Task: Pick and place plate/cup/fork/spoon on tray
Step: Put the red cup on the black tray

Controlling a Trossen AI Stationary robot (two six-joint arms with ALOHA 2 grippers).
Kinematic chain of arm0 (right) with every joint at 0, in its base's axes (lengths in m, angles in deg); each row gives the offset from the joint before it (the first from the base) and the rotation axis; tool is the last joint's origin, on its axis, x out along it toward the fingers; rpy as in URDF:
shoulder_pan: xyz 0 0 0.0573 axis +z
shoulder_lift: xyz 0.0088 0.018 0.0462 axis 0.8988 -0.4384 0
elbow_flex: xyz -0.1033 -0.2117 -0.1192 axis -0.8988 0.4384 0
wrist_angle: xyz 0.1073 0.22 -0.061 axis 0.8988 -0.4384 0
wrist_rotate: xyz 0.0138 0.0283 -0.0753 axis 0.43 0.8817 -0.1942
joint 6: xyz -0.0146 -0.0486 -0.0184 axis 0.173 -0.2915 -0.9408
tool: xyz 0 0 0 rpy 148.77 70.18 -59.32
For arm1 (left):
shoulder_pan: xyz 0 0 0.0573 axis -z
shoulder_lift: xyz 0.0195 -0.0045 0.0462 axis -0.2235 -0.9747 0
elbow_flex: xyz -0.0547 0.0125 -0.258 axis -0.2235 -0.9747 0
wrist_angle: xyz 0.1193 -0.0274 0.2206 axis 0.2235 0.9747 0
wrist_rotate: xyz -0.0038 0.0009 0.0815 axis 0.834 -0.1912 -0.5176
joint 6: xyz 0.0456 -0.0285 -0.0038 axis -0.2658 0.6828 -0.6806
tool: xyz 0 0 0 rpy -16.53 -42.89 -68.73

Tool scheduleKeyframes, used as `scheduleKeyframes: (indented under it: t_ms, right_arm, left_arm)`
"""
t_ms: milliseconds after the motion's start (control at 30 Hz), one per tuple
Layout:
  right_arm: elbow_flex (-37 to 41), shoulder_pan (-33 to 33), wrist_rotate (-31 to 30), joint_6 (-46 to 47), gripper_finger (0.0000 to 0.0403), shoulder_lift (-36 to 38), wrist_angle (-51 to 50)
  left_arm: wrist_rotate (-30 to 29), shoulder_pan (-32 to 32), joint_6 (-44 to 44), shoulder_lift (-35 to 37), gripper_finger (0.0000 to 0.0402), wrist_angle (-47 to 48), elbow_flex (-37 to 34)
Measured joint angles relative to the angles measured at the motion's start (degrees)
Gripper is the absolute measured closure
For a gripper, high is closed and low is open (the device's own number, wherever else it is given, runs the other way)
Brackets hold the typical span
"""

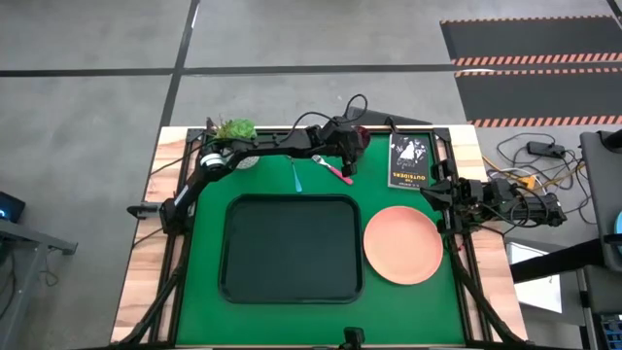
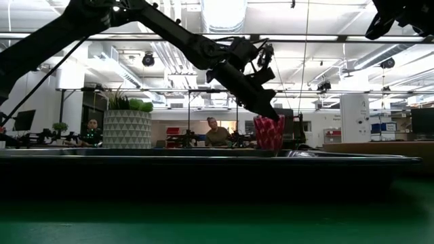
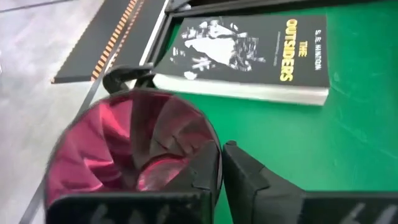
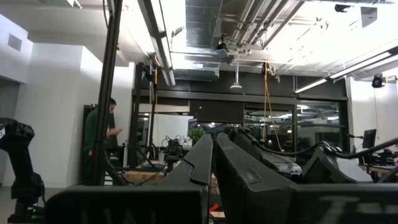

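Note:
The dark red cup (image 3: 124, 152) stands near the table's far edge, left of the black book (image 3: 249, 53); it also shows in the low view (image 2: 269, 133) and the high view (image 1: 362, 140). My left gripper (image 3: 222, 177) is shut on it, reaching in from the left (image 1: 356, 148). The pink-handled fork (image 1: 334, 172) and the teal-handled spoon (image 1: 295, 176) lie on the green mat beyond the dark tray (image 1: 292, 206). The salmon plate (image 1: 402, 244) lies flat to the right of the tray. My right gripper (image 4: 214, 165) is shut and empty at the table's right edge (image 1: 442, 194). My left gripper holds the cup's wall at the rim (image 3: 214, 146), on the side toward the tray, with one finger (image 3: 202, 174) inside the cup and one (image 3: 255, 177) outside. The fingers slant down from above and from the table's left. The cup stays upright; the tray rim hides its base in the low view.
A white pot with a green plant (image 1: 233, 129) stands at the far left by the left arm's base. The book (image 1: 409, 160) lies just to the right of the cup. People show in the room behind the table (image 2: 215, 132).

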Motion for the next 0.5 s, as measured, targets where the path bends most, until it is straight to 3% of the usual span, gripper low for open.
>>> scheduleKeyframes:
  t_ms: [500]
  right_arm:
    - [0.00,0.00,0.07,0.12,0.0394,-0.02,0.01]
  left_arm:
    - [-0.43,0.17,-0.04,2.97,0.0401,-0.50,-0.01]
